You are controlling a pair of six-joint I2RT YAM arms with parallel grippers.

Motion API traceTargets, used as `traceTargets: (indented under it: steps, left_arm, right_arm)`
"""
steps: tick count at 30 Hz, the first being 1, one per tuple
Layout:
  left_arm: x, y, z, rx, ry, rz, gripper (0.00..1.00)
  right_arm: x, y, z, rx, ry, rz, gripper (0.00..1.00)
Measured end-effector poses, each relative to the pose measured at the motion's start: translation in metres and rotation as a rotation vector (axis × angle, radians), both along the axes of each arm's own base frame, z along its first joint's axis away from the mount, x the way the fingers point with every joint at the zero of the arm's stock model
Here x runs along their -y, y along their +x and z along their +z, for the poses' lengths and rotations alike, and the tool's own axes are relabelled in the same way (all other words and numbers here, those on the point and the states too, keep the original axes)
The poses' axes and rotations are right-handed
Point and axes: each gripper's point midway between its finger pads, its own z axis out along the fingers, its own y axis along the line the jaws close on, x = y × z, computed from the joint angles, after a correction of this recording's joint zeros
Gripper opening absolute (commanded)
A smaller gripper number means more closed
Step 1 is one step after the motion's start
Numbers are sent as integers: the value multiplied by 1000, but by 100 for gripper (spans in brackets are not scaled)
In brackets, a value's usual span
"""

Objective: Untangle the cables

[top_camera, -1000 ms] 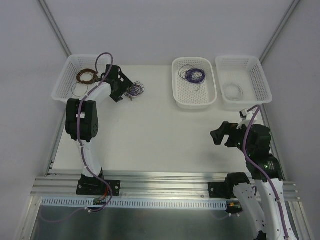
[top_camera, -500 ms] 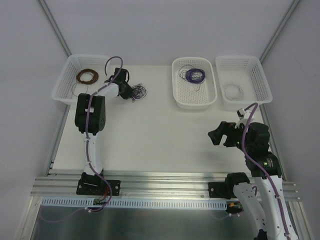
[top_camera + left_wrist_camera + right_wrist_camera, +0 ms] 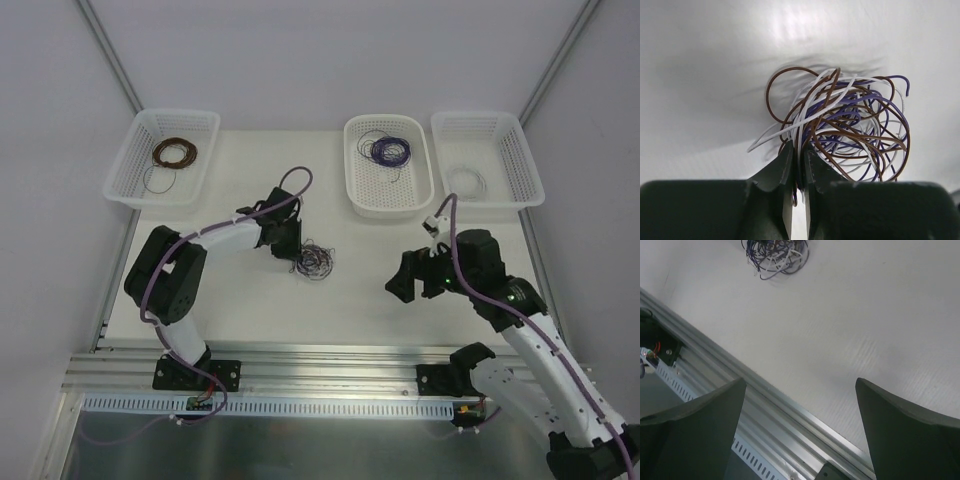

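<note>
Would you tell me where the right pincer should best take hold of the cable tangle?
Probably the loose outer loops on the tangle's right edge, coming from the right: the left pincer pinches its opposite edge, and those loops bulge free toward the open right pincer.

On the flat white table (image 3: 240, 295) we see three white plastic mesh baskets (image 3: 357, 190) along the far edge and a tangle of purple, brown and white cables (image 3: 317, 262) mid-table.
</note>
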Motion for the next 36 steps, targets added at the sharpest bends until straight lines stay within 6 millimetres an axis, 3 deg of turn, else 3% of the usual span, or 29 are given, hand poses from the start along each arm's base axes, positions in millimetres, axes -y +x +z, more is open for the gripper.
traceTargets:
  steps: [4,8,11,12,14,15,17,19,24,32,36]
  left_arm:
    - [26,-57,-1,-1,15,-230,15]
    - [37,-87,-4,-4,25,-361,29]
    - [38,-98,-2,-5,21,-394,33]
    - [37,-100,0,-3,17,-393,40]
    - [35,-102,6,10,6,-381,50]
    - [33,-103,11,20,0,-369,64]
    - [29,-102,24,58,-12,-331,78]
    - [27,-102,40,97,-38,-284,85]
    - [18,-107,58,128,-101,-148,84]
    - [-9,-143,17,-29,-118,81,76]
    - [-13,-151,9,-54,-163,163,75]
  right_arm:
    - [-31,-12,-18,-43,-67,145,99]
    - [-61,-11,-33,-65,-97,227,93]
    - [-79,-4,-39,-69,-85,242,79]
    - [-84,0,-40,-70,-75,236,73]
    - [-94,9,-40,-67,-45,220,70]
    - [-99,13,-39,-65,-22,211,68]
    - [-107,19,-40,-65,6,200,63]
    - [-115,24,-44,-72,31,191,60]
    - [-130,30,-59,-118,49,198,54]
    - [-150,27,-85,-178,24,277,52]
    - [-156,24,-91,-177,5,315,49]
